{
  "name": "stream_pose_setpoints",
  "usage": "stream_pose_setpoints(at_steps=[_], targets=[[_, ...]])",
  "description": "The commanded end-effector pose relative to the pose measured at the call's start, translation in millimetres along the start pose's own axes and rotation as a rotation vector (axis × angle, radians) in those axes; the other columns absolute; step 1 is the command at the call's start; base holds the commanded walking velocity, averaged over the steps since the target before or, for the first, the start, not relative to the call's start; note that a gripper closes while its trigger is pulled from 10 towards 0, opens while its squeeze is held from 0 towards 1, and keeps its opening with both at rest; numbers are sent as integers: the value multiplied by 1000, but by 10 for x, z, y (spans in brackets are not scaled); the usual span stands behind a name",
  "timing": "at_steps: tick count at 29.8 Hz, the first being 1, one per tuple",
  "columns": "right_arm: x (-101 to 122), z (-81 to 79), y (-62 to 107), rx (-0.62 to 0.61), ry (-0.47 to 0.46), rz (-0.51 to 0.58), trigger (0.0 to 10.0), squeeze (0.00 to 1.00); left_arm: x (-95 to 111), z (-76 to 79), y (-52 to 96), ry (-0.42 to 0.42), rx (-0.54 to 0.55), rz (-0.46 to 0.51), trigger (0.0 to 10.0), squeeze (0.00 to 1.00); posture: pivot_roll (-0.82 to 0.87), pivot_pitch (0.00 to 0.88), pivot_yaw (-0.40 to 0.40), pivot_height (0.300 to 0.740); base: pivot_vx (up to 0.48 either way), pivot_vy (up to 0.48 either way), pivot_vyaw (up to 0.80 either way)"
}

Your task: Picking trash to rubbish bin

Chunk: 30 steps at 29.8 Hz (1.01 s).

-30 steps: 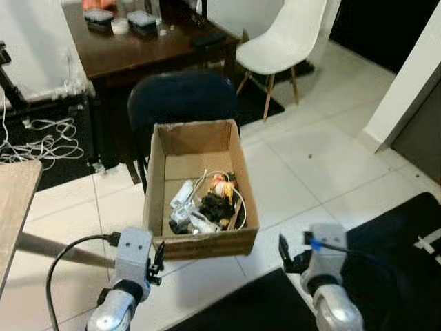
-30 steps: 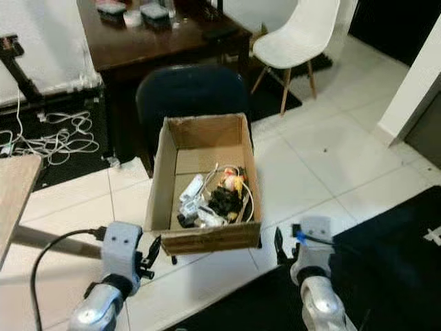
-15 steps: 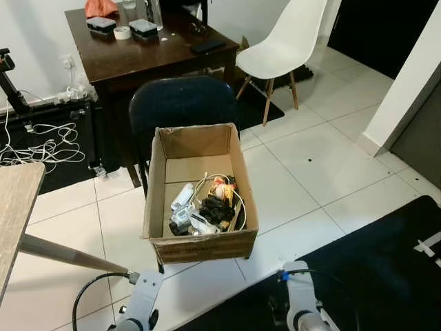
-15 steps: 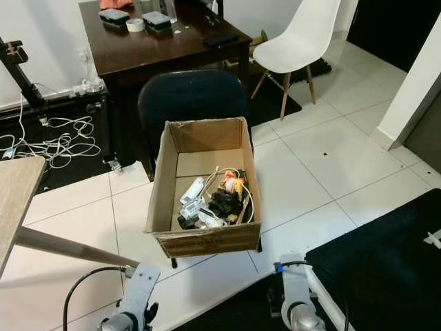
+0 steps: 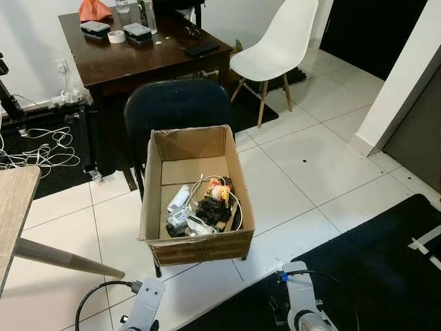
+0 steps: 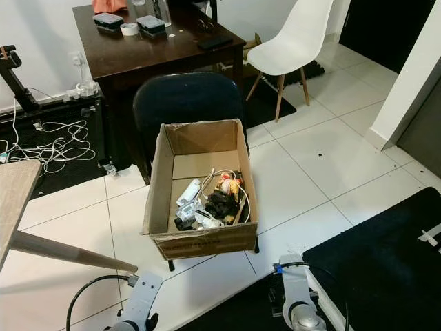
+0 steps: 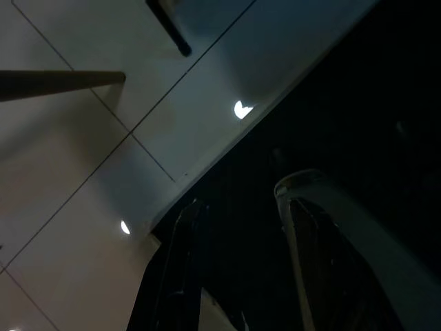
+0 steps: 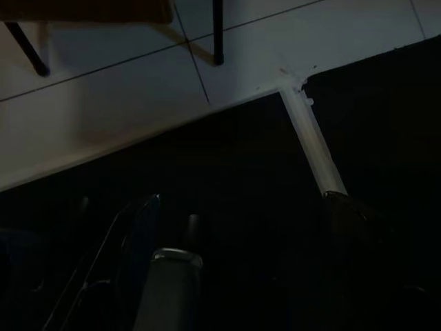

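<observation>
Both claws low, fingers apart: left claw (image 7: 238,269), right claw (image 8: 234,262) over black mat (image 8: 227,172); cardboard box (image 5: 196,245) on chair (image 5: 176,103).

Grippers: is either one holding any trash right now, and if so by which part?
Nothing is held. The left gripper and right gripper both hang low over the floor with fingers apart and empty; the trash lies in the cardboard box.

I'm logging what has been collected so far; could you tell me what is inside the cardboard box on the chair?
In the cardboard box, at its near end, lies a jumble: a white bottle-like item, black crumpled pieces, something orange-yellow and white cord. The far floor is bare. Anything beneath the jumble is covered.
</observation>
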State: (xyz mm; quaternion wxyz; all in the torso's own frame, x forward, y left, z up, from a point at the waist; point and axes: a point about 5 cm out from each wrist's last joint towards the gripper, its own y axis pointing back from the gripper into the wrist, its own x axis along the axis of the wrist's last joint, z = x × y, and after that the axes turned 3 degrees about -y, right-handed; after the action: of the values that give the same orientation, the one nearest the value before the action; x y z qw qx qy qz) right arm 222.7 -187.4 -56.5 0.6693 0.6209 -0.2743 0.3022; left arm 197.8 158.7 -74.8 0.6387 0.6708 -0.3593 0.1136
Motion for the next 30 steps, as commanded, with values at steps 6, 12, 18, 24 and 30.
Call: stream_pose_setpoints(at_steps=[6, 12, 18, 24, 30], targets=[[-57, -24, 5, 30, -4, -19, 10000, 0, 10, 60, -16, -7, -10, 4, 10000, 0, 30, 105, 52, 740, 0, 0, 0], [-51, -20, -3, 20, -15, -28, 10000, 0, 25, 48, -21, 14, -1, 12, 10000, 0, 32, 105, 51, 740, 0, 0, 0], [-16, -21, -18, 21, -19, -26, 10000, 0, 39, 51, -28, 16, -2, 13, 10000, 0, 36, 108, 51, 740, 0, 0, 0], [40, -49, -38, 24, -10, -17, 10000, 0, 46, 8, -29, 1, -3, 12, 10000, 0, 39, 126, 69, 740, 0, 0, 0], [190, -97, -78, 21, -19, 27, 10000, 0, 129, -108, -41, -16, 12, 30, 10000, 0, 36, 133, 66, 740, 0, 0, 0]])
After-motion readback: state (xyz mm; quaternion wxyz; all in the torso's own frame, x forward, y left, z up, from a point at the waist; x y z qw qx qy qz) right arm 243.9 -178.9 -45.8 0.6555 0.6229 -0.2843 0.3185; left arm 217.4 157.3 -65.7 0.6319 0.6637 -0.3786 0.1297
